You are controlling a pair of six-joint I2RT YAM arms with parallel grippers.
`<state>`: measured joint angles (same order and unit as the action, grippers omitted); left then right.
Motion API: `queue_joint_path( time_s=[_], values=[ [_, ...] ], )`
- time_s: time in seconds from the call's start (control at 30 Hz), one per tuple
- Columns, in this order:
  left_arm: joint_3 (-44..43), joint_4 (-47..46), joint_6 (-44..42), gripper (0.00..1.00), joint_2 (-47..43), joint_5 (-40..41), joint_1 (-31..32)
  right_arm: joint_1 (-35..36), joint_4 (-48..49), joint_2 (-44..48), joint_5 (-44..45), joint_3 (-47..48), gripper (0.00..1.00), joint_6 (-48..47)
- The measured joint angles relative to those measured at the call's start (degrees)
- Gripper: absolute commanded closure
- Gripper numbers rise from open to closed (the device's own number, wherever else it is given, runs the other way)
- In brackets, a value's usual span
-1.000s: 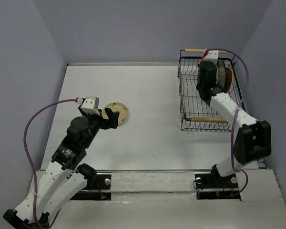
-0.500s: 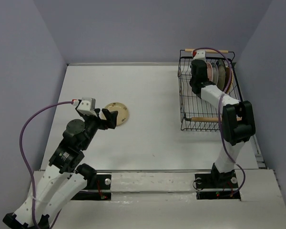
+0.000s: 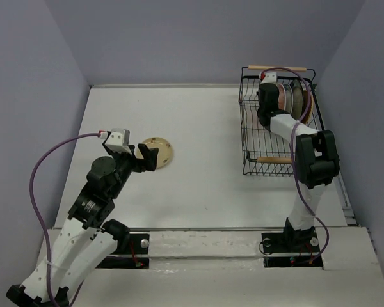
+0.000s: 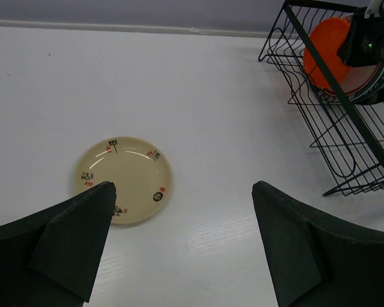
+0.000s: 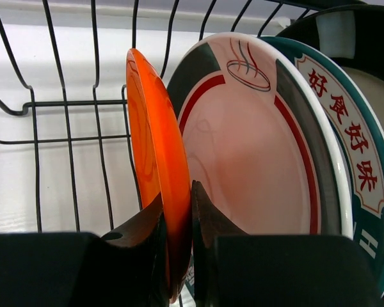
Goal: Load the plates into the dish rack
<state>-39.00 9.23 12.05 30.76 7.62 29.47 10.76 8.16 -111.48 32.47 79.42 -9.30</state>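
A small beige plate (image 3: 160, 152) (image 4: 123, 180) lies flat on the white table, left of centre. My left gripper (image 3: 148, 158) (image 4: 182, 192) hovers high above the table near it, open and empty. The black wire dish rack (image 3: 249, 137) (image 4: 345, 141) (image 5: 64, 102) stands at the back right. Several plates (image 3: 296, 99) stand on edge in it. My right gripper (image 5: 178, 198) reaches into the rack, shut on the lower rim of the upright orange-red plate (image 5: 147, 128) (image 4: 326, 51). Right behind it stands a white plate with dark and red rim bands (image 5: 256, 147), then a lettered dark-rimmed one (image 5: 345, 115).
The rack has two light wooden bar handles, one at the far end (image 3: 278, 67) and one at the near end (image 3: 278, 160). Purple-grey walls close the table at the back and on both sides. The right arm's cable (image 3: 297, 83) arcs over the rack.
The right wrist has shifted left inside the rack, uncovering the plates standing behind it. The left arm has moved only slightly beside the beige plate.
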Motion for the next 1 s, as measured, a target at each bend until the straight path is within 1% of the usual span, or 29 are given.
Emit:
queue_joint_path(
  time_s=[0.07, 0.27, 0.3, 0.33, 0.37, 0.4, 0.5, 0.63, 0.7, 0.77, 0.93, 0.97, 1.0],
  values=[
    [0.02, -0.02, -0.02, 0.01, 0.42, -0.42, -0.57, 0.0, 0.04, 0.0, -0.42, 0.0, 0.93, 0.44],
    [0.0, -0.11, 0.04, 0.01, 1.79, -1.86, -2.67, -0.31, 0.02, -0.85, -0.98, -0.07, 0.78, 1.86],
    [0.0, -0.2, 0.04, 0.01, 2.16, -2.14, -3.04, -0.31, 0.02, -1.07, -1.07, -0.22, 0.72, 2.25],
    [0.0, -0.24, 0.07, 0.01, 2.36, -2.25, -3.21, -0.37, 0.0, -1.09, -1.22, -0.55, 0.68, 2.69],
    [0.0, -0.26, 0.11, 0.01, 2.93, -2.54, -3.65, -0.42, -0.07, -1.09, -1.36, -0.83, 0.63, 3.32],
    [0.0, -0.35, 0.15, 0.01, 3.28, -2.73, -3.89, -0.59, -0.02, -1.09, -1.55, -1.07, 0.5, 3.89],
    [0.0, -0.37, 0.42, 0.01, 5.05, -3.34, -5.18, -0.59, -0.15, -1.09, -2.19, -1.53, 0.33, 5.44],
    [0.0, -0.35, 0.85, 0.01, 7.3, -3.98, -7.19, -0.61, -1.55, -0.09, -3.28, -1.55, 0.26, 8.22],
    [0.0, -0.37, 1.2, 0.01, 8.44, -4.15, -8.17, -0.61, -3.21, 2.19, -4.55, -1.64, 0.23, 10.03],
    [0.0, -0.35, 1.79, 0.01, 10.14, -4.48, -9.35, -0.63, -4.33, 6.08, -6.91, -1.9, 0.21, 12.31],
    [0.0, -0.35, 3.98, 0.01, 15.89, -7.76, -12.46, -0.44, -4.76, 16.96, -12.63, -3.37, 0.2, 17.29],
    [0.0, -0.33, 4.61, 0.01, 17.44, -8.79, -13.46, -0.17, -4.68, 20.83, -14.6, -4.02, 0.2, 18.56],
    [0.0, -0.35, 5.22, 0.01, 18.38, -9.64, -14.19, -0.15, -4.66, 22.71, -15.65, -4.46, 0.2, 19.45]
  ],
)
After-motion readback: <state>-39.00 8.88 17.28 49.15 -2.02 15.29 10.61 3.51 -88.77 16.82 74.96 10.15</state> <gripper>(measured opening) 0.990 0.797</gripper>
